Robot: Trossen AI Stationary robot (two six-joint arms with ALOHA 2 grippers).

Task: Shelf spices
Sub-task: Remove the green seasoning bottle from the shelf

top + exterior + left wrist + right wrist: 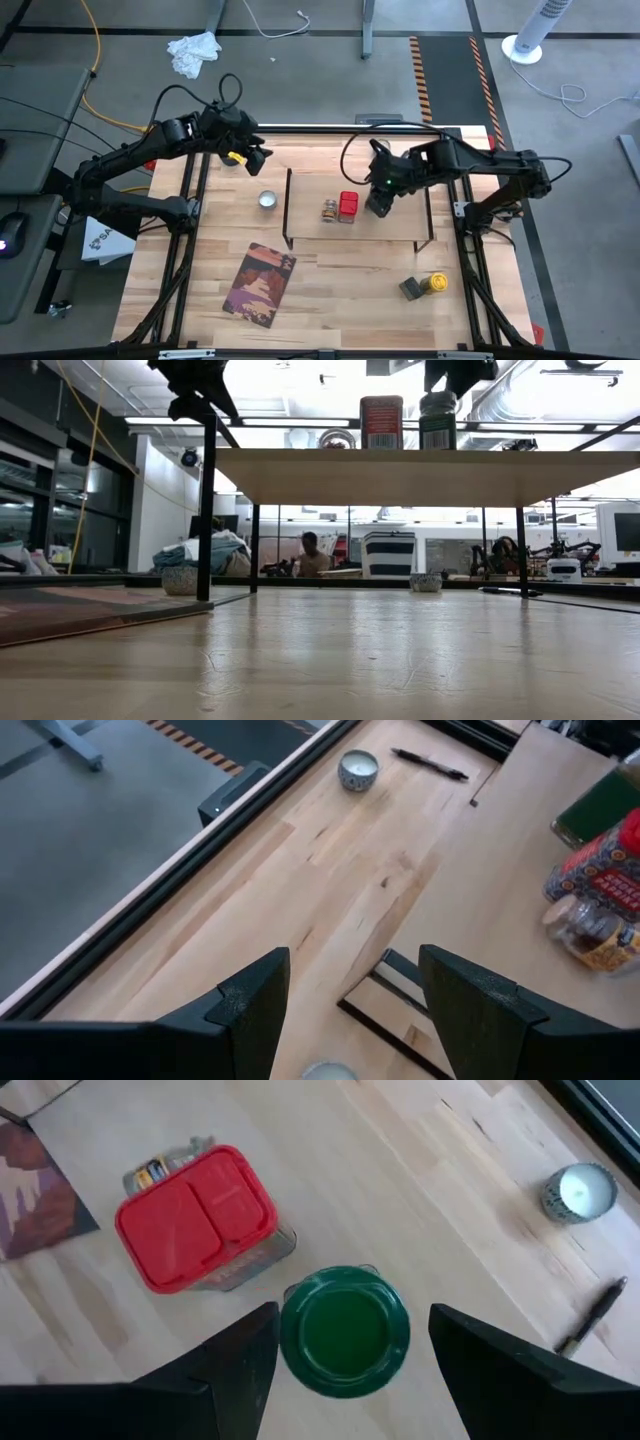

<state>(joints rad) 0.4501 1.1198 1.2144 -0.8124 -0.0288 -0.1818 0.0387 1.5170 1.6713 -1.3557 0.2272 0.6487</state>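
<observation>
Two spices left down on the tabletop [340, 300] near its front edge: a dark grey tin [410, 289] touching a yellow-topped jar [437, 283], both well apart from the shelf [400, 230] and likely next to be fetched. Off to the left at the same depth, a brown-and-maroon book [260, 284], no part of the job.

Farther back, three on the shelf board, lined up side by side to save room for the remaining pair: a clear glass jar [328, 210], just beside it a red box [348, 206], then a green-topped jar [345, 1330], upright. Directly over that last one, the right gripper [380, 200], fingers [235, 1360] spread to either side of the green lid and apparently clear of it; judged released, set down rather than carried.

Left of the shelf, a small candle [267, 200] on the table.

Farthest back, the left gripper [355, 960], near the table's rear left corner, fingers parted with nothing between them, seemingly parked out of the working arm's way.
</observation>
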